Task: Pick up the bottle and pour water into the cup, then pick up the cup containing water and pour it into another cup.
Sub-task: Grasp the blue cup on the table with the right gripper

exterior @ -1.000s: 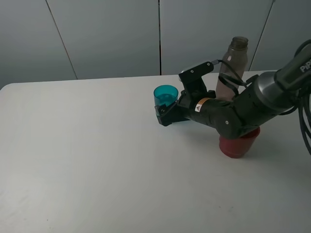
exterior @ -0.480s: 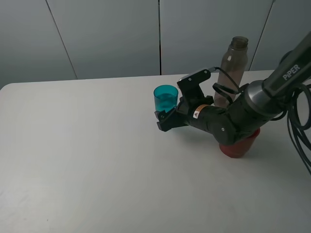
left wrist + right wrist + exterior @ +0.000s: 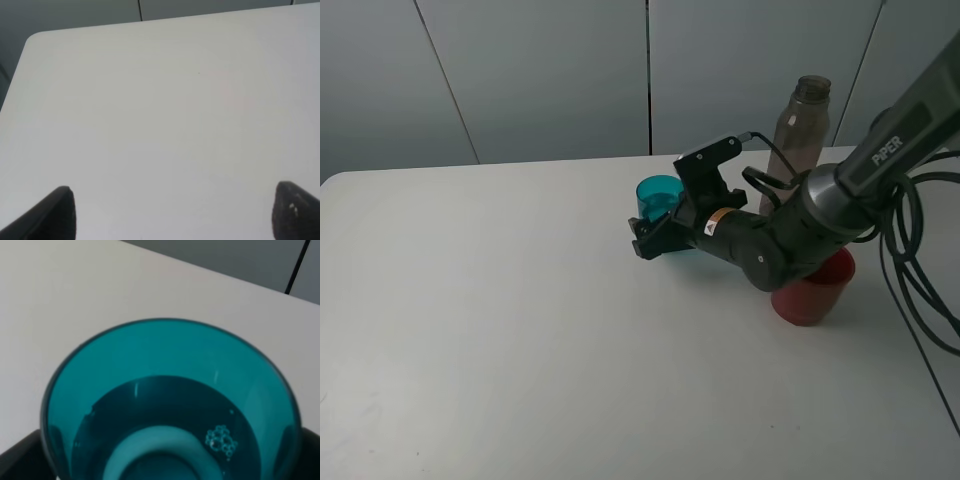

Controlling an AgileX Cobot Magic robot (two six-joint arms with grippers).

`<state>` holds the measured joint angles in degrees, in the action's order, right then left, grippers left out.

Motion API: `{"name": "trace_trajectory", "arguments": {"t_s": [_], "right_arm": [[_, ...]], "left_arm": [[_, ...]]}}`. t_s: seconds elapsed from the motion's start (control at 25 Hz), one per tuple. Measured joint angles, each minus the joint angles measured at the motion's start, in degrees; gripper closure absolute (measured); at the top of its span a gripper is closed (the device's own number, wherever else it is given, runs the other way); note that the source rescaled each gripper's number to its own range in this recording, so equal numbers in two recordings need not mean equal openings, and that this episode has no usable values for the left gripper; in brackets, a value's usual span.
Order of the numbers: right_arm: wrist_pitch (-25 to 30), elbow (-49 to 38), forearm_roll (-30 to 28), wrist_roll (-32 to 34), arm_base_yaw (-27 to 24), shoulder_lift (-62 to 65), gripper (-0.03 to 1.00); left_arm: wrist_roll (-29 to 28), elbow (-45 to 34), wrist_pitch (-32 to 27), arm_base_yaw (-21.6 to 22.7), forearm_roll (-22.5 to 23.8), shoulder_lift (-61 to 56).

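Observation:
The teal cup (image 3: 657,193) stands upright on the white table (image 3: 500,300) and holds a little water with bubbles, as the right wrist view (image 3: 165,405) shows. My right gripper (image 3: 653,238) is open, with its dark fingers (image 3: 22,455) low on either side of the cup; I cannot tell if they touch it. The smoky bottle (image 3: 802,130) stands upright behind the right arm. The red cup (image 3: 812,290) stands at the near right, partly hidden by the arm. My left gripper (image 3: 172,215) is open and empty over bare table.
The right arm's black cables (image 3: 910,260) hang near the table's right edge. Grey wall panels (image 3: 550,80) rise behind the table's far edge. The table's far corner (image 3: 35,40) shows in the left wrist view.
My right gripper has moved left and forward, so its fingers now flank the teal cup's lower part. The cup, bottle and red cup have stayed in place.

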<state>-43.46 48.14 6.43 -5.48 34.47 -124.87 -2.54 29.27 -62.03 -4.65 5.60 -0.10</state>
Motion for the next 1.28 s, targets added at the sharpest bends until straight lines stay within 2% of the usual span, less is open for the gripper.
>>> {"name": "trace_trajectory", "arguments": {"t_s": [0.28,0.88,1.28], "right_arm": [[-1.3,1.6,0.2,0.0,0.0,-2.5,-0.03],[-11.0,1.8,1.7,0.7,0.0,-5.5,-0.03],[-13.2,1.9,1.7,1.7,0.0,-6.3,-0.03]], "left_arm": [[0.0,0.0,0.0,0.0,0.0,0.0],[0.0,0.0,0.0,0.0,0.0,0.0],[0.0,0.0,0.0,0.0,0.0,0.0]]}}
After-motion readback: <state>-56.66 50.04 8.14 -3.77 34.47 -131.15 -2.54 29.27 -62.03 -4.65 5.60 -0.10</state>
